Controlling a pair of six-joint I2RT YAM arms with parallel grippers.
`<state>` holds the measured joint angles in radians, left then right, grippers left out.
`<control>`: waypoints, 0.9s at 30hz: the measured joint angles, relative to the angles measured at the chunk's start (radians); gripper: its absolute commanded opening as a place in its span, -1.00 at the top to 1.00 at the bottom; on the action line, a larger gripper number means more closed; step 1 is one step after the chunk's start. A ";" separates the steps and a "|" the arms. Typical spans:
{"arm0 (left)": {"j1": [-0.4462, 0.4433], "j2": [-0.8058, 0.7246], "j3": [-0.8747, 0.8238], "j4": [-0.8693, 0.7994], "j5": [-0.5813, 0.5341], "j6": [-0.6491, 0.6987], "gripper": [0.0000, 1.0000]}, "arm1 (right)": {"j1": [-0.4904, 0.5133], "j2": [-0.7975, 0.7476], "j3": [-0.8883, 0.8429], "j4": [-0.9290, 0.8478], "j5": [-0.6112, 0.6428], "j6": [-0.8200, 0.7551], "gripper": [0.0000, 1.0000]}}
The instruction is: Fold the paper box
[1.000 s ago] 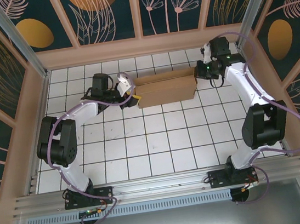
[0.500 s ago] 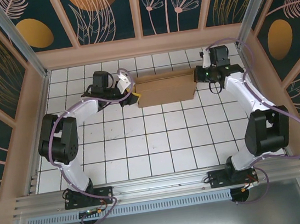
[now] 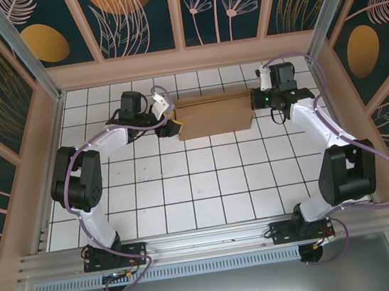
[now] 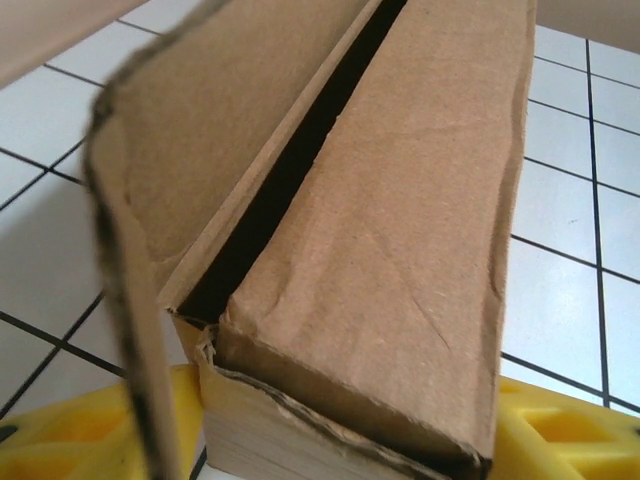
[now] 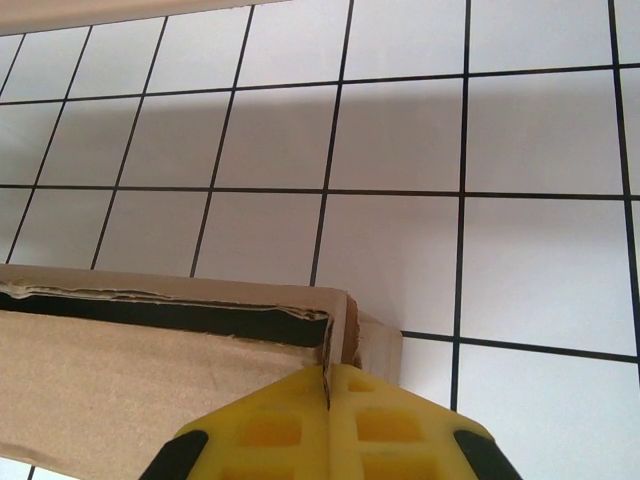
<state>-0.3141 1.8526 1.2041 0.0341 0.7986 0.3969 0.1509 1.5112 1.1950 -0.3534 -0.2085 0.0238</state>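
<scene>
Two arms are working, one at each end of the paper box [image 3: 215, 114]. The box lies on the white tiled table [image 3: 207, 187] toward its far side, near the back frame [image 3: 183, 59], with its long side running left to right.

From the top camera I see the left gripper [image 3: 172, 125] at the box's left end and the right gripper [image 3: 255, 99] at the right end, both arms stretched far forward.

On the left wrist camera the left gripper [image 4: 340, 455] straddles the end of the box [image 4: 400, 200]. Its yellow fingers [image 4: 60, 440] sit one on each side, and are opening, so I read it as not clamped across that end. A dark slit runs lengthwise between two brown panels, and the panel to the right of it looks creased and a bit crumpled. A loose flap [image 4: 130, 300] stands edge-on at the left of this view, just beside the left finger.

On the right wrist camera the right gripper [image 5: 328, 425] has its fingers pressed together, with a thin cardboard wall pinched in the seam between them at the box corner [image 5: 340, 325]. So it is grasping the box by that wall. A black gap shows along the top edge of the box [image 5: 150, 370] here. Beyond the corner I see white tiles with dark grout lines.
</scene>
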 measured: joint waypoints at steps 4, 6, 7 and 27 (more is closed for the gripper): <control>0.000 -0.001 -0.024 0.019 -0.008 -0.020 -0.77 | 0.013 0.000 0.000 0.001 0.006 0.000 1.00; -0.002 -0.005 -0.055 0.041 -0.018 -0.036 -0.91 | 0.021 0.000 0.000 0.001 0.006 0.001 1.00; -0.003 -0.008 -0.073 0.053 -0.024 -0.046 -0.97 | 0.024 0.000 0.000 0.001 0.006 0.001 1.00; -0.008 -0.237 -0.322 0.372 -0.211 -0.318 -0.98 | 0.043 0.029 0.028 -0.003 0.014 0.008 1.00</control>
<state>-0.3222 1.6161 0.8818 0.4057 0.5877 0.0792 0.1936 1.5398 1.2228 -0.3569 -0.1944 0.0322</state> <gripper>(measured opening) 0.988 0.043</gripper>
